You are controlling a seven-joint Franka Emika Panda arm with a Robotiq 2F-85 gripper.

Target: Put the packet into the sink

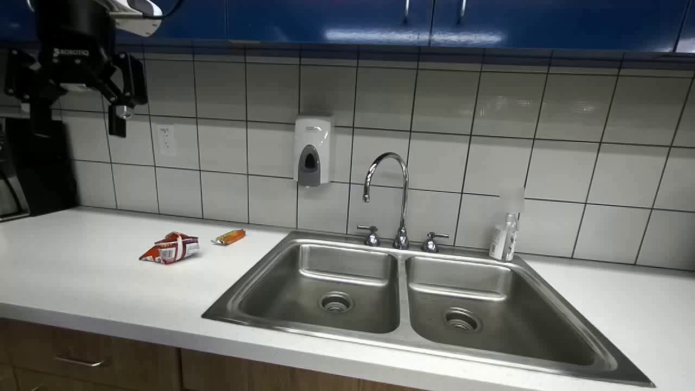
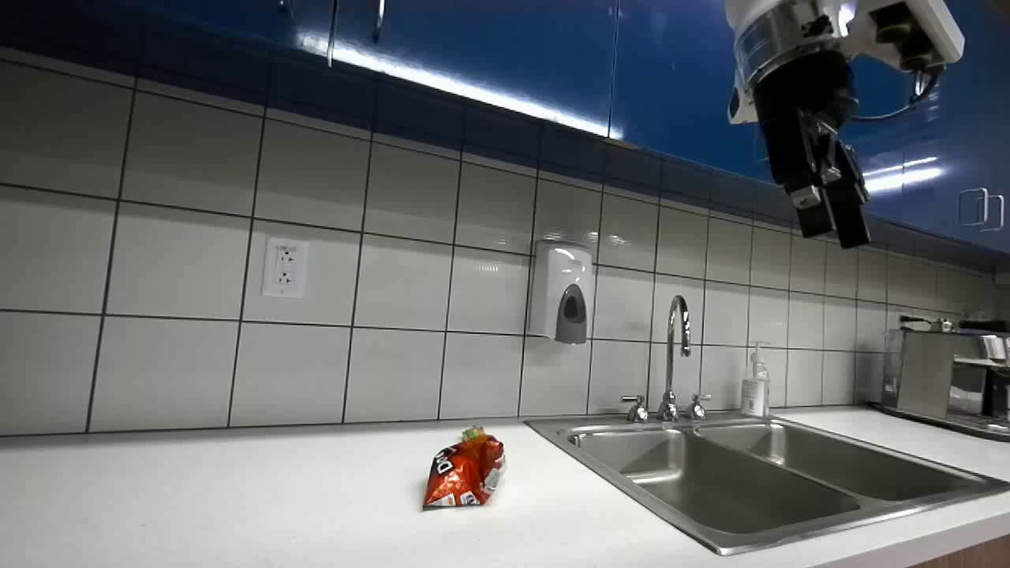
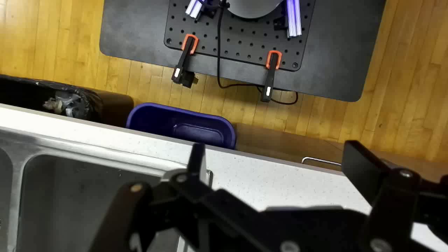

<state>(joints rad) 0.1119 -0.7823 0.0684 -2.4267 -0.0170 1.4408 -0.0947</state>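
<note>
- Gripper (image 3: 276,157), closest of all in the wrist view: its jaws are spread wide, the two fingers (image 3: 362,168) well apart, with white counter (image 3: 273,182) showing in the gap.
- Between those fingers is only air; in both exterior views the gripper hangs high, free of everything below.
- Drawers (image 1: 125,342): wood, under the counter's front edge in an exterior view.
- Sink (image 1: 403,328): steel, let into the counter, two bowls side by side, a round drain (image 1: 335,302) in the floor of each.
- Packet (image 1: 172,248): crumpled, red and white, lying on the counter to the left of the sink in both exterior views, outside the rim and apart from it.
- Orange wrapper (image 1: 231,237): oblong, near the packet but apart from it, a little farther back and closer to the sink in an exterior view.
- Faucet (image 1: 404,206): chrome, arched, upright on the back rim, a lever (image 1: 371,237) on either side.
- Bottle (image 2: 755,392): upright, pump-topped, at the back of the sink.
- Dispenser (image 1: 313,152): white and gray, fixed to the tiles (image 1: 440,103) left of the faucet.
- Outlet (image 2: 285,268): on the tiles too, farther left.
- Cabinets (image 1: 326,21): glossy blue, above the tiles.
</note>
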